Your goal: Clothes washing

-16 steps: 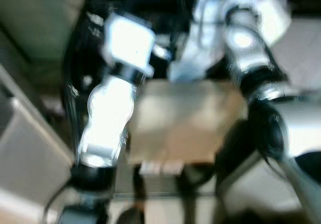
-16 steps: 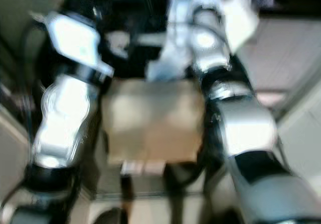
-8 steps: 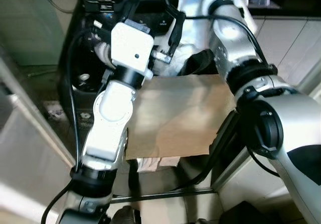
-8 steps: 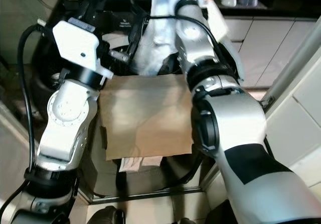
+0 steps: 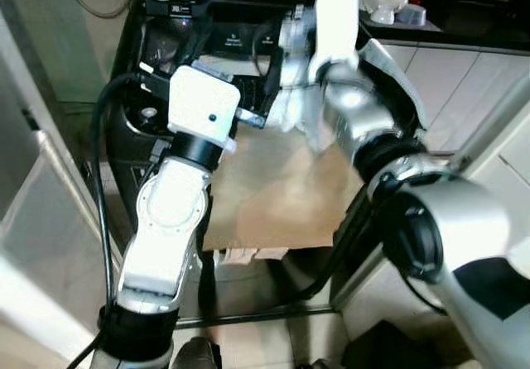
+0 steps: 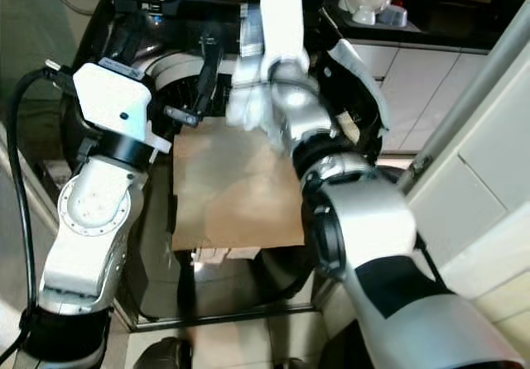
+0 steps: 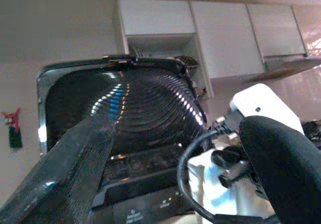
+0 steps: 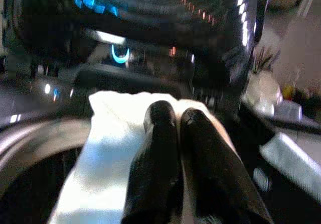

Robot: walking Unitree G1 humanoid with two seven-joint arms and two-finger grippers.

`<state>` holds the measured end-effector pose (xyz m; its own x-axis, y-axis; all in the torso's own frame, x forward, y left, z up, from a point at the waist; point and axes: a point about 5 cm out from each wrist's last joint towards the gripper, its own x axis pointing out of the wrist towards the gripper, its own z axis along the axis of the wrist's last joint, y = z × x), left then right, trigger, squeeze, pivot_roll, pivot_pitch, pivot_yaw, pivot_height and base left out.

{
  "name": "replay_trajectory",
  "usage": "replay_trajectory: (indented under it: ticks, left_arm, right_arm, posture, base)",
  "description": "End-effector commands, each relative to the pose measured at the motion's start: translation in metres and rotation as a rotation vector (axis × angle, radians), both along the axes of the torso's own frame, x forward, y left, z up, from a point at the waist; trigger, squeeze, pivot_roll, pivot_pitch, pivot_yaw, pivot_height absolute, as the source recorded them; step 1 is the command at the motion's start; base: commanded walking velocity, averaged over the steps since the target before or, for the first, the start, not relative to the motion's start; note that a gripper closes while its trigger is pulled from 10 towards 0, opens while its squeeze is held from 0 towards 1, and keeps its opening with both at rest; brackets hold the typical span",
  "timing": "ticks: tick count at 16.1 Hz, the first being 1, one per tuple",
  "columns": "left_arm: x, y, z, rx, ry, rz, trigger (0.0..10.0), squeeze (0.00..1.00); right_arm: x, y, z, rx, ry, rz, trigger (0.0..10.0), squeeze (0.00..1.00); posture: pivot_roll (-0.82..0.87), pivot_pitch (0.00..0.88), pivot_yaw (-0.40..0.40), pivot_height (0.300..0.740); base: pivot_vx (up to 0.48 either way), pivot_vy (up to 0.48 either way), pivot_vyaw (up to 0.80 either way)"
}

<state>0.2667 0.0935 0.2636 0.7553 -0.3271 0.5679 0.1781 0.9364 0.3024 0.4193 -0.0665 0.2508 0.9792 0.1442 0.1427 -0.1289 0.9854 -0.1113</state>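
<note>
Two black fingers of the right gripper (image 8: 175, 148) pinch shut on a white garment (image 8: 108, 148), held over the far, open top-loading washing machine (image 6: 178, 71) for dropping in, I judge, while the left gripper (image 7: 170, 174) gapes empty beside it.

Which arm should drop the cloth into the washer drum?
Right. The right gripper is already shut on the white cloth, above the washer opening. The left gripper is open, holding nothing.
</note>
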Motion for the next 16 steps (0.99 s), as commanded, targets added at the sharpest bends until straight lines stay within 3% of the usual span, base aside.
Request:
replay_trajectory:
  ticks: [1, 10, 11, 15, 16]
  left_arm:
    - [-0.005, -0.003, 0.001, 0.002, 0.002, -0.008, 10.0, 0.0]
    - [-0.006, -0.007, -0.005, 0.027, 0.05, -0.007, 10.0, 0.0]
    - [-0.006, -0.007, -0.005, 0.029, 0.052, -0.006, 10.0, 0.0]
    - [-0.006, -0.007, -0.006, 0.029, 0.053, -0.006, 10.0, 0.0]
    - [0.009, 0.001, -0.017, 0.009, 0.123, 0.017, 10.0, 0.0]
  right_arm:
    - [0.002, -0.007, 0.002, -0.004, -0.001, -0.028, 10.0, 1.0]
    - [0.002, -0.015, 0.006, -0.087, -0.058, -0.078, 10.0, 1.0]
    - [0.002, -0.015, 0.007, -0.087, -0.06, -0.079, 10.0, 0.01]
    - [0.002, -0.016, 0.007, -0.085, -0.059, -0.078, 10.0, 0.01]
    - [0.0, -0.028, 0.04, 0.029, -0.244, -0.038, 10.0, 0.0]
  posture:
    - [0.17, 0.035, -0.111, 0.74]
    - [0.15, 0.048, -0.096, 0.74]
    - [0.15, 0.047, -0.096, 0.74]
    - [0.15, 0.046, -0.095, 0.74]
    - [0.12, 0.0, -0.09, 0.74]
  base:
    - [0.0, 0.0, 0.0]
    - [0.0, 0.0, 0.0]
    - [0.0, 0.0, 0.0]
    - [0.0, 0.0, 0.0]
    - [0.0, 0.0, 0.0]
